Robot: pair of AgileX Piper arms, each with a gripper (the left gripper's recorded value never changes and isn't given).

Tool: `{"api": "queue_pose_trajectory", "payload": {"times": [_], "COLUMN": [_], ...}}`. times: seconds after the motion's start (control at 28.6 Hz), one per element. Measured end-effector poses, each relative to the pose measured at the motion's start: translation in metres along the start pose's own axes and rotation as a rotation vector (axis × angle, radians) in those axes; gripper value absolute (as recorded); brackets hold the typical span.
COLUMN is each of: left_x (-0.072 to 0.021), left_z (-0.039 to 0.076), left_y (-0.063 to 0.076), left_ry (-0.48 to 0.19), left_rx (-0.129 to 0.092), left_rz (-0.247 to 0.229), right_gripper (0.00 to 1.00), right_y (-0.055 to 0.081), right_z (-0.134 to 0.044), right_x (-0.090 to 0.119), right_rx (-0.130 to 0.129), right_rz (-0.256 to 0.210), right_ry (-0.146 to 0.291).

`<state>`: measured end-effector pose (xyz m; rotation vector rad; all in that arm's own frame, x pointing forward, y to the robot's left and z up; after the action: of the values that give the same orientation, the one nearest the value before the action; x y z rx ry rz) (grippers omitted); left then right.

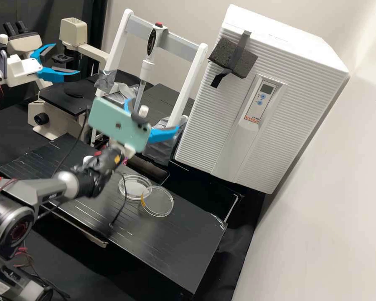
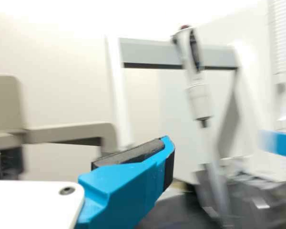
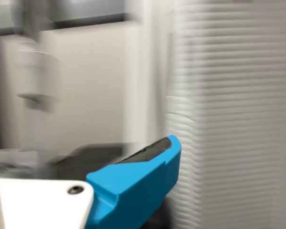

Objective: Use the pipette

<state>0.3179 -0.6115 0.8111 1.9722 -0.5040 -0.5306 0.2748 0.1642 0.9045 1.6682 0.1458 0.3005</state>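
Far to the left of the white stand [image 1: 184, 44], the left gripper [image 1: 67, 59] hangs in the air over the stage of a beige microscope [image 1: 54, 113]. Its two blue fingers are spread apart and hold nothing. The right arm comes in from the lower left, and the right gripper [image 1: 152, 119] hangs in the air at the front of the stand, just beside its right post. Its fingers are also parted and empty, and one blue finger [image 1: 165, 133] points toward that post.

The pipette [image 1: 151, 42] hangs upright from the stand's grey crossbar, red button on top. Its thin shaft runs down behind the right gripper; whether the two touch cannot be told. In front of the stand and below it, two clear round dishes [image 1: 134, 187] [image 1: 158, 200] lie on a black ribbed platform [image 1: 175, 242], their rims overlapping. Right of the stand stands a tall white ribbed machine [image 1: 238, 104] with a dark foam block [image 1: 233, 59] strapped near its top.
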Motion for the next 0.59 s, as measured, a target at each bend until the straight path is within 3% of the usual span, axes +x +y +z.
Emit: {"api": "queue_pose_trajectory", "payload": {"times": [0.07,0.1,0.17,0.28,0.38,0.45,0.59], "left_x": [-0.0001,-0.0007,-0.0012,-0.0021,-0.0022,-0.0022,-0.0048], "left_z": [0.001,0.002,0.001,0.0,-0.001,-0.001,-0.003], "left_y": [-0.001,-0.002,-0.003,-0.003,-0.003,-0.003,0.003], "left_ry": [-0.02,-0.032,-0.033,-0.029,-0.026,-0.026,-0.017], "left_rx": [-0.004,0.001,0.0,0.001,-0.003,-0.003,0.003], "left_rz": [-0.012,-0.022,-0.026,-0.028,-0.028,-0.028,-0.012], "right_gripper": [1.0,1.0,1.0,1.0,1.0,1.0,1.0], "right_y": [0.009,0.017,0.024,0.027,0.025,0.022,0.016], "right_z": [-0.031,-0.045,-0.056,-0.06,-0.058,-0.059,-0.066], "right_x": [0.001,-0.001,-0.003,-0.005,-0.004,-0.002,0.011], "right_rx": [-0.016,-0.012,-0.005,0.008,0.023,0.012,-0.038], "right_rz": [0.022,0.061,0.092,0.104,0.089,0.071,0.06], "right_ry": [0.12,0.183,0.226,0.236,0.207,0.191,0.188]}}
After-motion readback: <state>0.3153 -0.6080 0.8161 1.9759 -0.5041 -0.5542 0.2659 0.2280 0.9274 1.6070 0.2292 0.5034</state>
